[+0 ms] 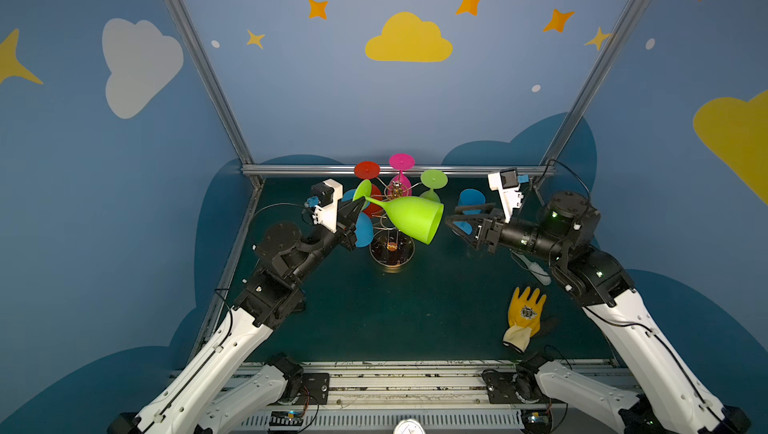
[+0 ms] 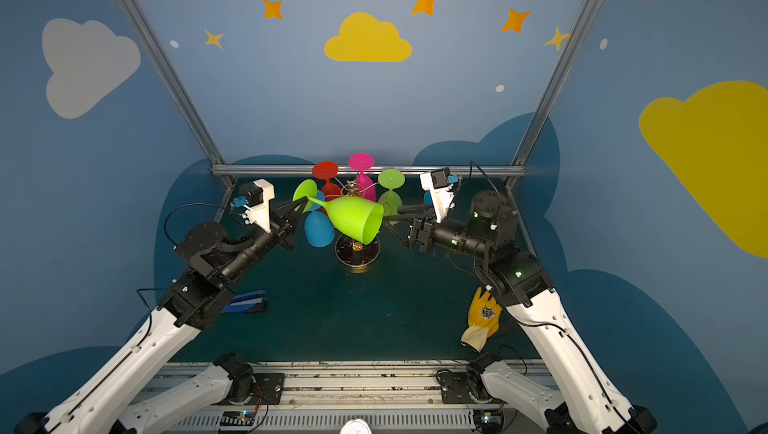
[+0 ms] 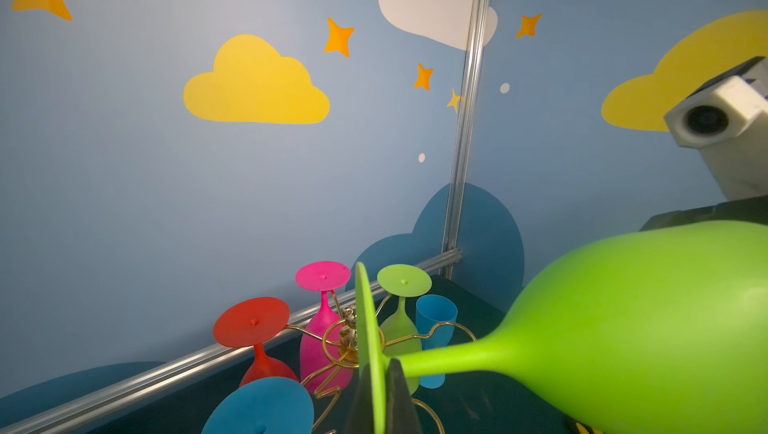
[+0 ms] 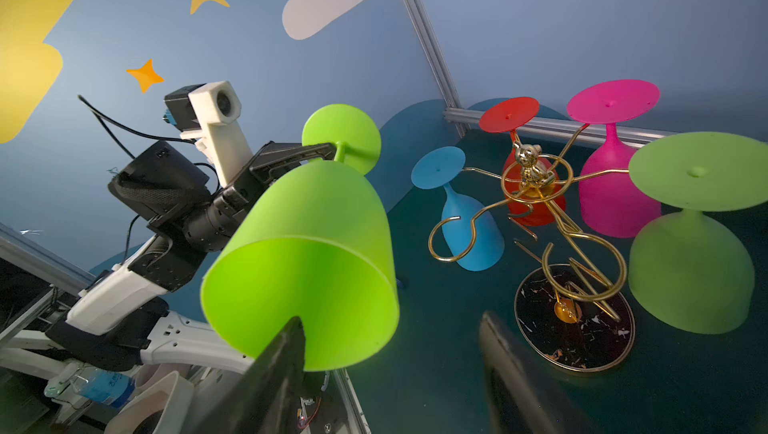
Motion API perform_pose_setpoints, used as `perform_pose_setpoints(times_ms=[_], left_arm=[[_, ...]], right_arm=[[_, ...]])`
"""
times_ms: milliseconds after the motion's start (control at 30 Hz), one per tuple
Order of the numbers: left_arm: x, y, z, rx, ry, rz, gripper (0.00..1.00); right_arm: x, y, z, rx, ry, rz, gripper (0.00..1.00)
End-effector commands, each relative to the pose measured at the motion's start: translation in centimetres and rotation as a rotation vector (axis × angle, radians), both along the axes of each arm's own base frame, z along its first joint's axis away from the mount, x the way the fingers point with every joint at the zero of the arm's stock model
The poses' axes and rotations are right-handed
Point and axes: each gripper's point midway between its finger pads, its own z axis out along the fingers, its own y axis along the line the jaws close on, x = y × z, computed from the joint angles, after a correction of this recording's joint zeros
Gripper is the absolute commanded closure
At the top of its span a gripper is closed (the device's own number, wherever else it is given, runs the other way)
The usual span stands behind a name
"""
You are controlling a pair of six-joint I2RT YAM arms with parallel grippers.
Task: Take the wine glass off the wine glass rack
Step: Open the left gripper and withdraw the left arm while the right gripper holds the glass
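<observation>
A lime green wine glass [image 1: 411,218] [image 2: 353,218] lies sideways in the air above the table, off the wine glass rack [image 1: 392,251] [image 2: 357,251]. My left gripper [image 1: 359,203] [image 2: 301,203] [image 3: 376,374] is shut on its round foot next to the stem. The bowl [image 4: 307,253] opens toward my right gripper [image 1: 453,214] [image 2: 390,215] [image 4: 390,320], which is open at the rim. One of its fingers [image 4: 286,353] overlaps the rim; the other stands apart. The gold wire rack [image 4: 536,187] [image 3: 349,336] carries red, pink, green and blue glasses hanging upside down.
A blue cup [image 1: 471,199] stands on the table behind my right gripper. A yellow glove [image 1: 525,315] lies front right and a white brush [image 1: 536,270] lies under the right arm. A blue stapler [image 2: 249,303] sits by the left arm. Walls close in behind.
</observation>
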Motion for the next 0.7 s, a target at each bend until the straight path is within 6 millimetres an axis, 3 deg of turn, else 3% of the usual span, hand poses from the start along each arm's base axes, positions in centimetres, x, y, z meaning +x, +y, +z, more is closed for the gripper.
perform_pose_setpoints(times_ms=[0,233,533,667], left_arm=[[0.0,0.5,0.4,-0.020,-0.008,0.018,0.97],[0.0,0.4,0.4,-0.025,-0.003,0.013,0.97],[0.2,0.6,0.3,-0.015,-0.004,0.025,0.95],[0.3,0.7,0.2,-0.014,-0.003,0.030,0.88]], right_arm=[[0.0,0.7,1.6,0.041,-0.029,0.022,0.38],[0.8,2.5,0.9,0.031,-0.002,0.031,0.51],[0.8,4.3,1.2,0.027,0.004,0.073,0.99],[0.6,4.4,1.5,0.030,-0.002,0.074,1.00]])
